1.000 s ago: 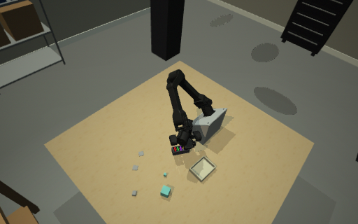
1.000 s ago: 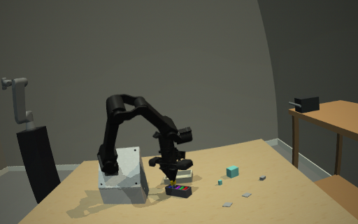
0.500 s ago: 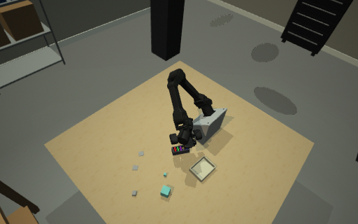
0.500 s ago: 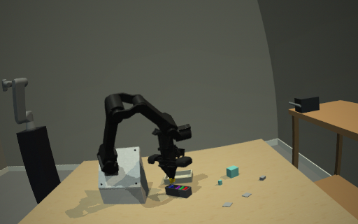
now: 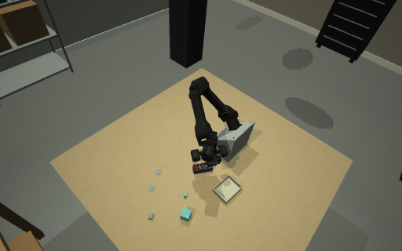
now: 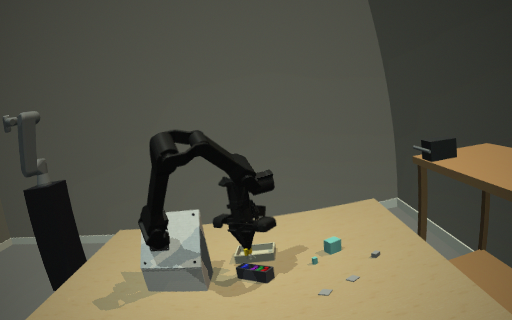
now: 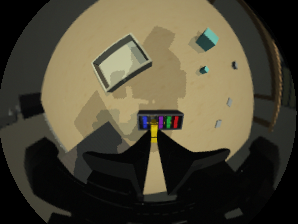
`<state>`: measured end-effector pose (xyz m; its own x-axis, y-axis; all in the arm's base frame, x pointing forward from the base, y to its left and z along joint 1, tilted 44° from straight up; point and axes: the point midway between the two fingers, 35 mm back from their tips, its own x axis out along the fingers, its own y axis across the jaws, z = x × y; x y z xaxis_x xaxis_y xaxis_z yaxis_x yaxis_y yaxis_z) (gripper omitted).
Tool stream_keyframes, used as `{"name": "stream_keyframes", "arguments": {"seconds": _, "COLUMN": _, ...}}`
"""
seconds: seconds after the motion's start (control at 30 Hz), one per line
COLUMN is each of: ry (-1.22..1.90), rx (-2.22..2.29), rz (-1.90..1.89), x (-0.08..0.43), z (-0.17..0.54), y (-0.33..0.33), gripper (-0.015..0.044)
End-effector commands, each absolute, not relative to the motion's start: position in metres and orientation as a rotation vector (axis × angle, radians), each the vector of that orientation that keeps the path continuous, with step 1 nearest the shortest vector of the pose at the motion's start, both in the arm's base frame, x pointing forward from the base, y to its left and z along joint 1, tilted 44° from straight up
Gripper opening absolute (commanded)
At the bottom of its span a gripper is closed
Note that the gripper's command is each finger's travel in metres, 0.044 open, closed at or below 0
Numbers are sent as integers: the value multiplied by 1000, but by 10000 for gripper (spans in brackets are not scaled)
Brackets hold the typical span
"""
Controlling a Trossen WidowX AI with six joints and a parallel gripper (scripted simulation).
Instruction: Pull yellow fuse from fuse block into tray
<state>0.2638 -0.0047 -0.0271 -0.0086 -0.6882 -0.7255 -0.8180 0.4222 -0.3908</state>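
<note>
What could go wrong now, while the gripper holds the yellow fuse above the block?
1. The yellow fuse hangs just above the fuse block; moving sideways too early might knock the other fuses.
2. The gripper pinches only the fuse's top, so it might slip out before reaching the tray.
3. A low carry might strike the tray's rim.
</note>
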Motion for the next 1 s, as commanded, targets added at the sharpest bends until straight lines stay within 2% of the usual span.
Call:
{"name": "stream_keyframes", "arguments": {"seconds": 0.0, "ry": 1738, "rx": -1308, "rz": 181, "x": 270, "z": -37, "y": 9, "gripper": 0}}
{"name": "stream_keyframes", "arguments": {"seconds": 0.97, "ry": 1736, "rx": -1304, "rz": 180, "x": 278, "z": -137, "y": 113, "gripper": 0}}
